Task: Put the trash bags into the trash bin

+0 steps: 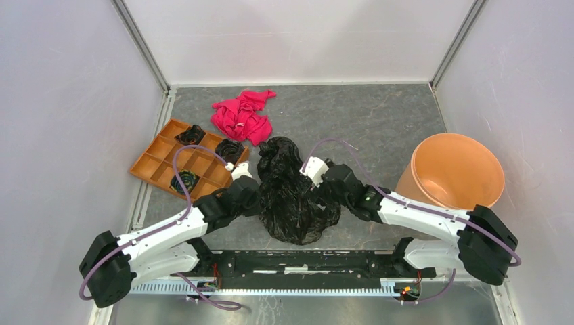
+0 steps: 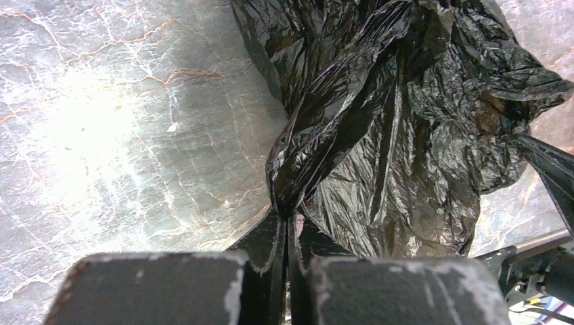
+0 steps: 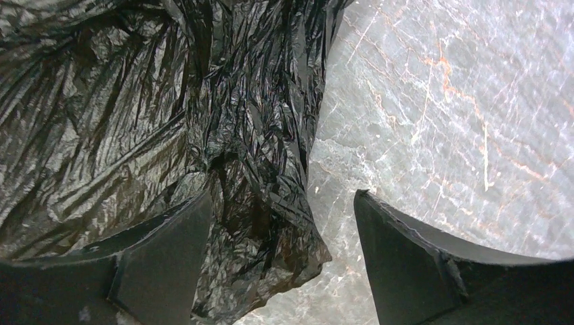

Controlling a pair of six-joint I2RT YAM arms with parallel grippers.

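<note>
A large crumpled black trash bag (image 1: 292, 196) lies on the table between my two arms. My left gripper (image 1: 252, 191) is shut on a twisted fold of it, seen pinched at the fingertips in the left wrist view (image 2: 288, 215). My right gripper (image 1: 318, 181) is open against the bag's right side; in the right wrist view (image 3: 284, 203) a flap of the bag (image 3: 264, 223) hangs between the fingers, next to the left finger (image 3: 169, 250). The terracotta-orange trash bin (image 1: 447, 169) stands at the right, with nothing showing inside. Three small black wads (image 1: 191, 134) sit in the tray's compartments.
A flat orange tray (image 1: 159, 159) with square compartments lies at the left. A pink-red cloth (image 1: 242, 116) is bunched behind the bag. White walls enclose the table on three sides. A black rail (image 1: 304, 261) runs along the near edge.
</note>
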